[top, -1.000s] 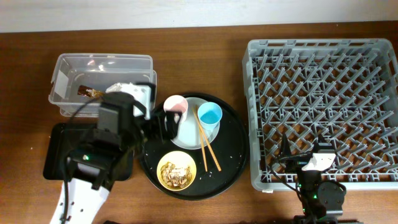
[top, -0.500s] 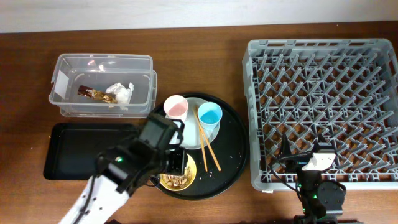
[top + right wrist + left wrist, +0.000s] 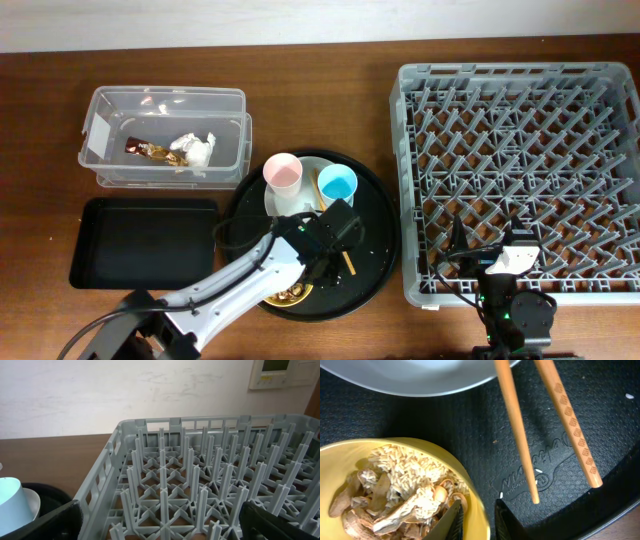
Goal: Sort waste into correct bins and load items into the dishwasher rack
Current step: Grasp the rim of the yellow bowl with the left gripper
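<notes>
Yellow bowl point(image 3: 342, 467), heaped with rice and beige-brown food scraps point(image 3: 405, 490), sits on the round black tray point(image 3: 445, 420), at its near edge. The left gripper point(image 3: 477, 510) straddles the bowl's rim, one finger inside against the scraps and the other outside on the tray's mat. The jaws are parted, with a sliver of gap on the outer side, and grasp nothing yet.

We judge the main risk to be spilling. A pinch on one thin, smooth rim would let a loaded bowl tip or slip once it is lifted, scattering rice over the tray. The inner finger could also push scraps over the rim as the jaws close.

The wooden chopsticks point(image 3: 517, 435) lie just beside the outer finger, their far ends resting on the pale grey plate point(image 3: 420, 375). A sideways move could knock them.

In the overhead view, the pink cup point(image 3: 282, 170) and the light-blue cup point(image 3: 338, 183) stand on that plate, behind the arm. The shallow black tray point(image 3: 140, 240), likely the place for the scraps, lies to the left, and the round tray's raised rim stands between. Behind it, the clear tub point(image 3: 100, 125) holds the snack wrapper point(image 3: 150, 150) and the white tissue point(image 3: 198, 148).

The right gripper point(image 3: 160, 507) rests with its jaws wide apart and nothing between them, at the near edge of the dishwasher rack point(image 3: 520, 140), which holds none of the items.
</notes>
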You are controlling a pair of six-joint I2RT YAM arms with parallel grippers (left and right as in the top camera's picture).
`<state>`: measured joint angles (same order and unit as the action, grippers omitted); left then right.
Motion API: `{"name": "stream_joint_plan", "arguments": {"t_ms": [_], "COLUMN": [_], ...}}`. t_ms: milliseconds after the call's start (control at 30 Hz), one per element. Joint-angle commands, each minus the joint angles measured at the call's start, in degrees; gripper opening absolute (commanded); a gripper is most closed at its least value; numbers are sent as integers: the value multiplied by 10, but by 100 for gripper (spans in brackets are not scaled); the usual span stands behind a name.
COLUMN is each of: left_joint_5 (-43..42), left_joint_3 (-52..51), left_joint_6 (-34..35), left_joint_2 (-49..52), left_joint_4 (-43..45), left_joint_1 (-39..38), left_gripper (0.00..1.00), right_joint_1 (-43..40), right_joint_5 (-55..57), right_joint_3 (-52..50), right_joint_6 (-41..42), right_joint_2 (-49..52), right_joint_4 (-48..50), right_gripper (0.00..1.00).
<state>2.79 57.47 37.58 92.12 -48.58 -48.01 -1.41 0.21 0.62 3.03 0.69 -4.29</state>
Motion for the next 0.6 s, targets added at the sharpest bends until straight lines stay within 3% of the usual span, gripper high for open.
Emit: {"name": "stream_joint_plan", "arguments": {"t_ms": [0, 567], "left_joint_5": [11, 31], "left_joint_3": [-3, -30], "left_joint_6": [6, 6], "left_joint_2": [8, 9], "left_joint_4": [1, 34], "left_joint_1": [-17, -19], "left_gripper": [21, 21], "right_joint_1": [3, 3], "right_joint_5": [6, 6], "right_joint_3": [-3, -3], "right_joint_6": [5, 5], "right_joint_2": [-3, -3], "right_joint_4": [-3, -3], "right_gripper": [98, 98]}}
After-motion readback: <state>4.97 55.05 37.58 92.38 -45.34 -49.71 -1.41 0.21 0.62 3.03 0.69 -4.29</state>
